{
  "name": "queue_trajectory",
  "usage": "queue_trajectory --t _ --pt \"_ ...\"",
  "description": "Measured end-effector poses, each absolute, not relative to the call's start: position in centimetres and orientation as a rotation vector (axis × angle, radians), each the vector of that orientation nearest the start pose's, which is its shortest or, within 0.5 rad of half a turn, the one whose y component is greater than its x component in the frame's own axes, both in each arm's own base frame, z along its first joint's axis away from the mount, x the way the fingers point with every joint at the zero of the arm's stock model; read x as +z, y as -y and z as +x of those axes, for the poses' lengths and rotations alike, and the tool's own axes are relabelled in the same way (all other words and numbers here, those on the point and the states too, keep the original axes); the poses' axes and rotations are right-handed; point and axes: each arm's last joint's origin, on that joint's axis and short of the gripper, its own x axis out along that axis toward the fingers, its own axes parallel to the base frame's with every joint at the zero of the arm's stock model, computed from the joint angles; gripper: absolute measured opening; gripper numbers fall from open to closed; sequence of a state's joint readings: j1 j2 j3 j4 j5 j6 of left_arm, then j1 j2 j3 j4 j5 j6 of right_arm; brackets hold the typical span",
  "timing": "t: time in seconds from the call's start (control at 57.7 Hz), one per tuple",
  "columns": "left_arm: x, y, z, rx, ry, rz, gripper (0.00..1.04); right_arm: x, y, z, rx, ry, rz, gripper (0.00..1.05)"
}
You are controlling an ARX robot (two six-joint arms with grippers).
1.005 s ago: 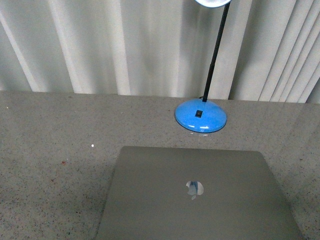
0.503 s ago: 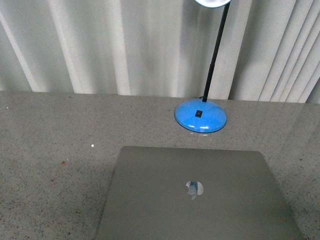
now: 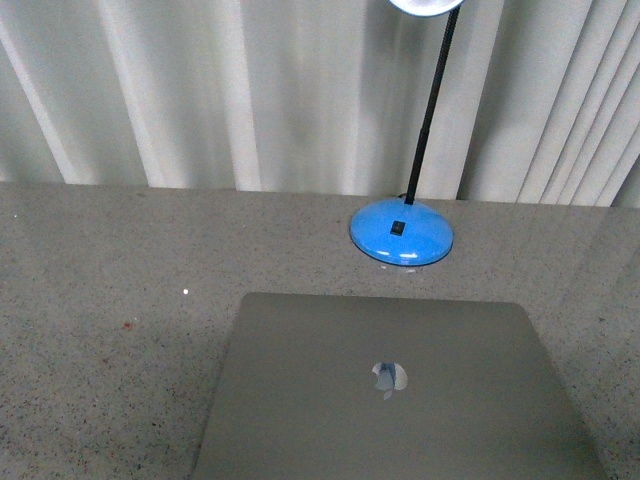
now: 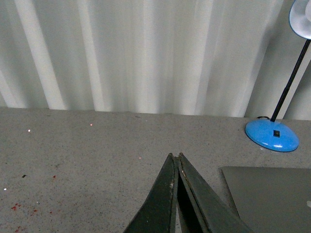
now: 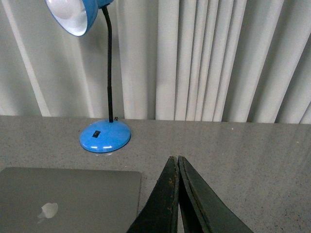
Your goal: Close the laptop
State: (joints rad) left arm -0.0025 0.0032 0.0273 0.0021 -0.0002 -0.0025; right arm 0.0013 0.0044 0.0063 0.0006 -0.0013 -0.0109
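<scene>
**Laptop lid down, both claws clear**

Beside both claws rather than under either, the laptop (image 3: pixel 400 385) lies flat on the grey speckled counter (image 3: pixel 110 300), lid down, its shiny logo facing up. Across the last second nothing in the front view has shifted: the lid sits at the same angle and outline, and the blue lamp (image 3: pixel 402 232) behind it has not moved. No arm shows in that view. That stillness, with the lid already flat, suggests the closing is done and the arms have drawn back.

The left claw (image 4: pixel 175 158) has its two dark fingers pressed together, tips meeting, with nothing between them. It hovers over bare counter, and the laptop's near corner lies off to one side of it and a little behind its tips, apart from it. The lamp's base stands further out beyond that corner, before the pale curtain (image 4: pixel 146 53).

The right claw (image 5: pixel 174 160) is likewise pressed together and holds nothing. The laptop's lid edge comes close beside its fingers on the opposite side, near but not touching as far as the wrist view shows. The lamp stands ahead of it and to that same side.

Whether the lid is fully latched cannot be told from above; no gap or screen is visible. If it is seated, nothing remains but to keep the claws clear of the lid.
</scene>
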Motion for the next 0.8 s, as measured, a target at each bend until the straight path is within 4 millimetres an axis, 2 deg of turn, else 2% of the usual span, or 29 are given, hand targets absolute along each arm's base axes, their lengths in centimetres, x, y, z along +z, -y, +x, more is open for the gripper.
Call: queue_trajectory --t 0.035,0.069,0.364,0.451,0.503,0.52,0.589,0.797 --pt "17.27 0.02 9.62 -0.002 0.026 -0.002 0.20 16.54 -0.02 9.76 0.003 0.002 -0.011 0.06" --pt "17.27 0.02 9.62 -0.003 0.026 -0.002 0.29 16.54 -0.02 9.76 0.003 0.002 -0.011 0.14" --pt "17.28 0.02 9.62 -0.003 0.026 -0.002 0.79 16.54 -0.02 9.76 0.003 0.002 -0.011 0.64" --pt "17.28 0.02 9.62 -0.003 0.026 -0.002 0.99 16.54 -0.02 9.76 0.003 0.002 -0.011 0.85" --pt "17.28 0.02 9.62 -0.002 0.026 -0.002 0.97 16.54 -0.02 9.76 0.003 0.002 -0.011 0.98" --pt "17.28 0.02 9.62 -0.002 0.026 -0.002 0.97 16.54 -0.02 9.76 0.003 0.002 -0.010 0.99" --pt "17.28 0.02 9.62 -0.002 0.026 -0.002 0.98 16.54 -0.02 9.76 0.003 0.002 -0.011 0.97" --pt "17.28 0.02 9.62 -0.002 0.026 -0.002 0.98 16.54 -0.02 9.76 0.003 0.002 -0.010 0.97"
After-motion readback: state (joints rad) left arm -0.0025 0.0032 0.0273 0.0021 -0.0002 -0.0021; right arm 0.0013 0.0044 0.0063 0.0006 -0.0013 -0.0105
